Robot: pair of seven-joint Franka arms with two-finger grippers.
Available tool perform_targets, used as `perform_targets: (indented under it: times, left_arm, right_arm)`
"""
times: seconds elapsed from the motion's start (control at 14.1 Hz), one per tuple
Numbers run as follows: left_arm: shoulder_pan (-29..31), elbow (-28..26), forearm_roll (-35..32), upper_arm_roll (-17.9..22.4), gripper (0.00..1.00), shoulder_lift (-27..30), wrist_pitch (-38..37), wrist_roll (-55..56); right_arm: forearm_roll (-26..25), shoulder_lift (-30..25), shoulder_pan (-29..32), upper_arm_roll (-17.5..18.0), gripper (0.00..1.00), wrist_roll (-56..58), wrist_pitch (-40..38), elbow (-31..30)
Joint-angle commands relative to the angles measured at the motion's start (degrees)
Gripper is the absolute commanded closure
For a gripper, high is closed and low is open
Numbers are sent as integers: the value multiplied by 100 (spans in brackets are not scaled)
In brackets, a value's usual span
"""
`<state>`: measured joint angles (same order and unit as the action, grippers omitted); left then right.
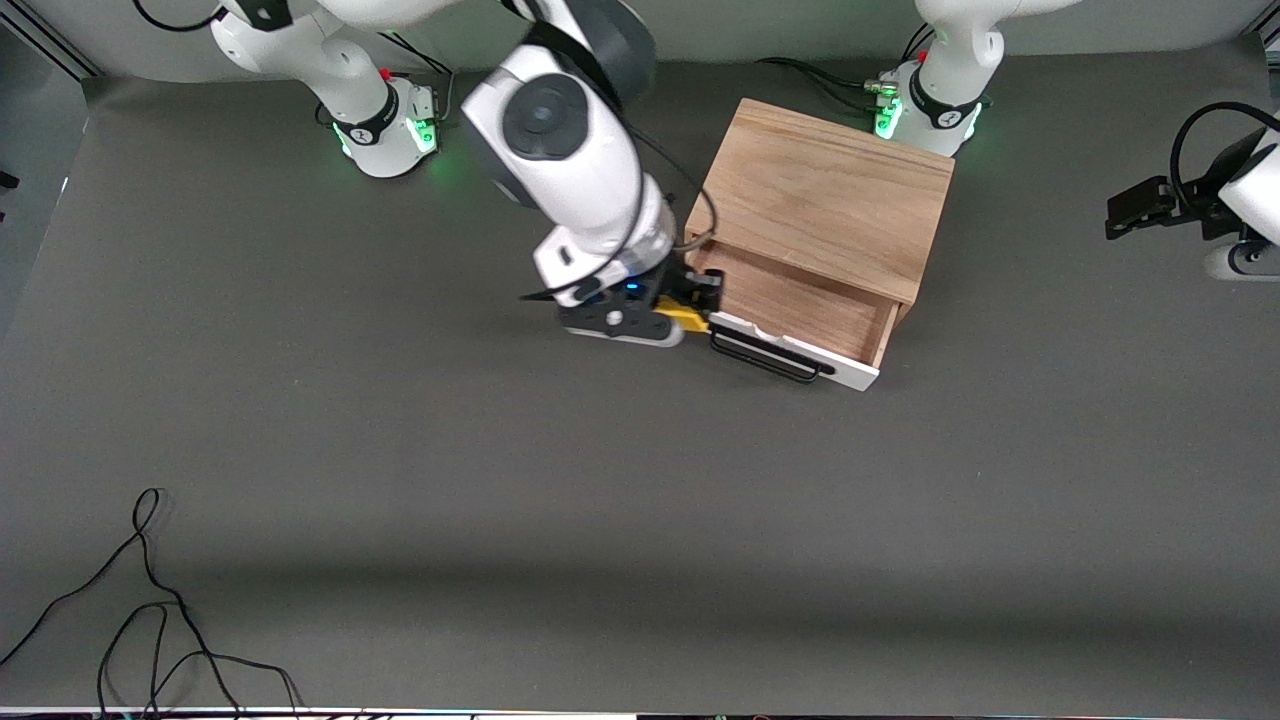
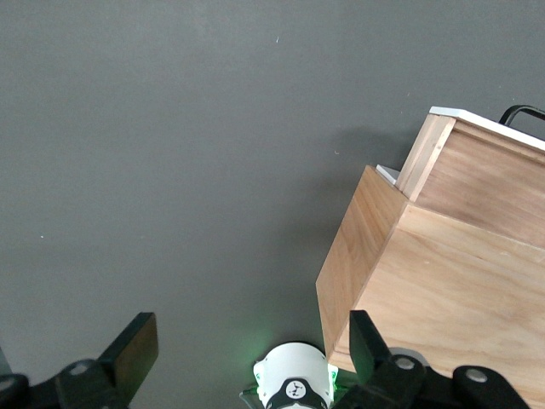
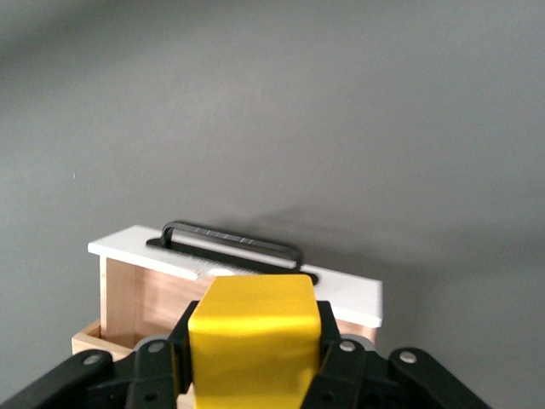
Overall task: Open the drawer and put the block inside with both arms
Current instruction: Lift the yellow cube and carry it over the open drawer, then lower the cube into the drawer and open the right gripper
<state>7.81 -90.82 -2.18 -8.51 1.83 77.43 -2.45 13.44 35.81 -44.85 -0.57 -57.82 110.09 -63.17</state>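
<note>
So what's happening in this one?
The drawer of the wooden cabinet is already pulled open. The right pincer is shut on the yellow block and holds it over the open drawer's end toward the right arm, not yet released. The left pincer waits open, up off the table at the left arm's end.

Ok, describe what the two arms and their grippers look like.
Both arms are glossy white with dark grey joint caps; the right arm shows a round grey disc. Their bases glow green with red dots, and black cables run along the links. The right gripper is black on a white flange with a blue light. The left gripper has black fingers.
</note>
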Motion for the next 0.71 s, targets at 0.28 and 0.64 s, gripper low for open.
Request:
perform_targets:
  times: [0.28, 0.64]
  left_arm:
    - [19, 65, -81, -1, 0, 63, -518, -1]
    - [37, 56, -81, 16, 0, 37, -659, -19]
  right_arm:
    - [-165, 646, -639, 66, 91, -562, 258, 340]
    - [-447, 937, -850, 66, 91, -862, 319, 332]
